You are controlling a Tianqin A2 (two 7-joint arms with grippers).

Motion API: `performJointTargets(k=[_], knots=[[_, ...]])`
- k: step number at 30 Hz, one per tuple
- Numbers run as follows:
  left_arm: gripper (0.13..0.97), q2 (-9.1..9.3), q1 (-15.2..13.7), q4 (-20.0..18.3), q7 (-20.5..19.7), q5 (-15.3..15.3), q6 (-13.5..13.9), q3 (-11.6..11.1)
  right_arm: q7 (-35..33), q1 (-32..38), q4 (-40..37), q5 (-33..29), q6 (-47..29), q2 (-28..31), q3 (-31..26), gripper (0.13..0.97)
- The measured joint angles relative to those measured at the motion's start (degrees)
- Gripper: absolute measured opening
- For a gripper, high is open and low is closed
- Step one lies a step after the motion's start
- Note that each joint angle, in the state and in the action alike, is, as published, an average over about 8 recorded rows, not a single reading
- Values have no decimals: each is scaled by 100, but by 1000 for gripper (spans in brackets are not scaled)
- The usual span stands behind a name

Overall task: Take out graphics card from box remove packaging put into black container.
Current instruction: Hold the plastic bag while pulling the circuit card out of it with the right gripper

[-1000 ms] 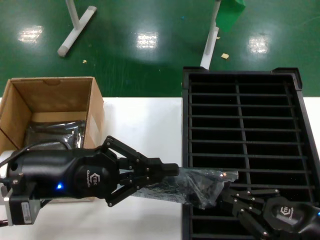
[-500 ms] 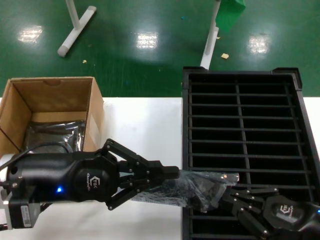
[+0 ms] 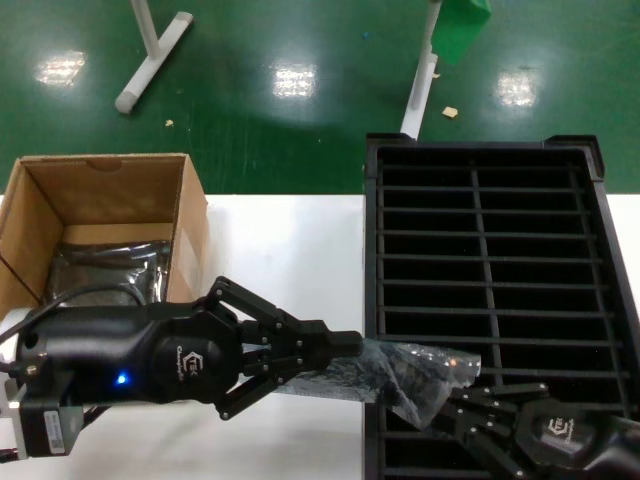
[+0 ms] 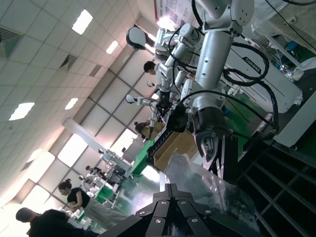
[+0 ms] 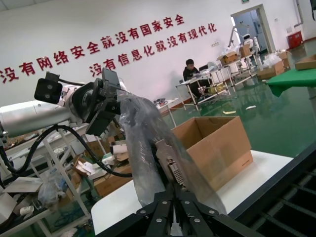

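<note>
Here the right gripper [image 3: 462, 402], at the crate's [image 3: 372, 250] near edge, grips the card's [image 5: 170, 165] bracket end. The left gripper [image 3: 345, 345] clamps the bag [image 3: 410, 372] from the table [image 3: 280, 240] side. Farther back the box [image 3: 110, 190] stands at the left edge.

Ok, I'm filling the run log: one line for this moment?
left claw: shut on packaging | right claw: shut on graphics card | over black container near edge | box: another bag inside
</note>
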Motion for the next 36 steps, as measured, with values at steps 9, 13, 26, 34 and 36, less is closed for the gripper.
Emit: performJointTargets(k=[9, 13, 26, 34, 36], knots=[[142, -39, 35, -2, -39, -47, 4, 9, -143, 29, 3, -7, -15, -62, 11, 212], [142, -83, 71, -5, -51, -85, 6, 24, -163, 48, 16, -9, -15, -77, 6, 257], [142, -195, 182, -22, -47, -206, 9, 107, -124, 49, 142, 7, -15, -86, -25, 414], [142, -150, 202, -52, -81, -209, 4, 98, -118, 11, 218, 23, -13, -98, -38, 375], [142, -126, 205, -63, -98, -202, 2, 91, -116, 8, 230, 26, -11, -101, -41, 375]])
